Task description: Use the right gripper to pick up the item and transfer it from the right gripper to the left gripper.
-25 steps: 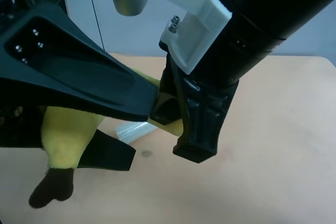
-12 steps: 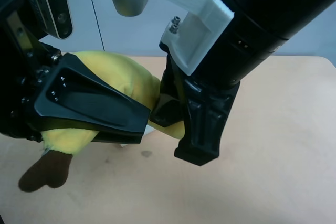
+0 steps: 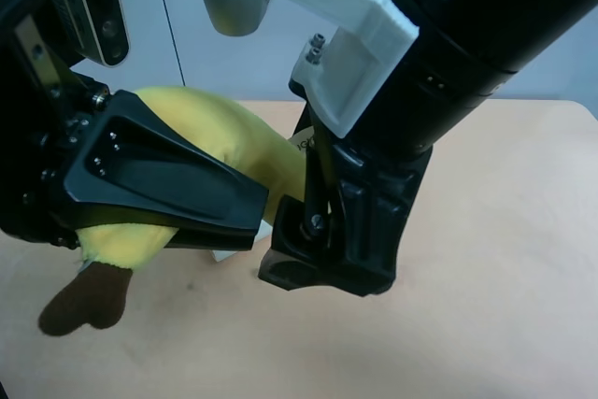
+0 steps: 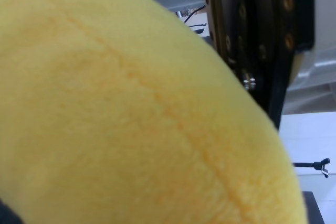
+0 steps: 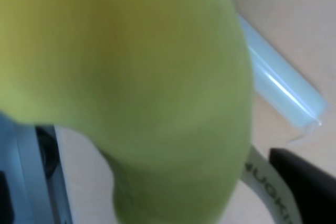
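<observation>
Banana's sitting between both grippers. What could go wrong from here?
1. The left gripper clamps the plush banana around its soft middle, and the dark stem end hangs low. It may slip or sag out.
2. The right gripper sits close to the banana. Pulling away could snag the plush.
3. The translucent roll lies on the table close by. A drop could knock it.

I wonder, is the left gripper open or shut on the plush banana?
Shut on it: the left gripper has its wedge fingers above and below the banana, sandwiching its yellow body.
</observation>
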Controlling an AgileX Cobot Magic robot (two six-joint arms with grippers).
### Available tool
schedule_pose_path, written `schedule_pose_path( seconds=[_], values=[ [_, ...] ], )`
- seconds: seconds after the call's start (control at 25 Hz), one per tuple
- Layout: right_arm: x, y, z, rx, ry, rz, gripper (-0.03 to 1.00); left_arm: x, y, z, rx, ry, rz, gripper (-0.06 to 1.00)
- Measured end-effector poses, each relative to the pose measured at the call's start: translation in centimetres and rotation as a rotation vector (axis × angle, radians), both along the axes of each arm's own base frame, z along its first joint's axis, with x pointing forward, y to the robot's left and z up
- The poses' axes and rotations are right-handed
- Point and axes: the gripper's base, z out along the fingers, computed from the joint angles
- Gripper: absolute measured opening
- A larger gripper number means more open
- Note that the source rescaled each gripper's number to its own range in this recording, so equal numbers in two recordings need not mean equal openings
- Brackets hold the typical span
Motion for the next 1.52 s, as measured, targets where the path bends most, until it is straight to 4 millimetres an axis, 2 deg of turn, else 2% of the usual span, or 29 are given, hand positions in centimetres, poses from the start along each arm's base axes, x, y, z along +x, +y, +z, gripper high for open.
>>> schedule_pose_path(
  seconds=[0.24,0.52,0.84,0.92,1.0,1.28,1.52],
  values=[
    [-0.1,-1.0,0.4,-0.05,-0.019,-0.02,1.0,0.0,0.0,0.0,0.0,0.0,0.001,0.01],
    [-1.6,-3.8,4.2,-0.01,-0.023,-0.081,1.0,0.1,0.0,0.0,0.003,-0.004,0.011,0.01],
    [-4.0,-8.7,8.2,0.175,-0.07,-0.228,1.0,0.1,0.0,0.0,0.003,-0.005,0.012,0.01],
    [-4.7,-10.1,8.4,0.21,-0.077,-0.259,1.0,0.1,0.0,0.0,0.003,-0.005,0.012,0.01],
    [-5.6,-11.8,7.2,0.209,-0.07,-0.288,1.0,0.1,0.0,0.0,0.003,-0.006,0.014,0.01],
    [-8.0,-16.7,0.7,0.132,-0.029,-0.377,1.0,0.2,0.0,0.0,0.005,-0.012,0.018,0.01],
    [-9.6,-19.5,-2.6,0.206,-0.053,-0.383,1.0,0.2,0.0,-0.1,0.006,-0.018,0.022,0.01]
  ],
)
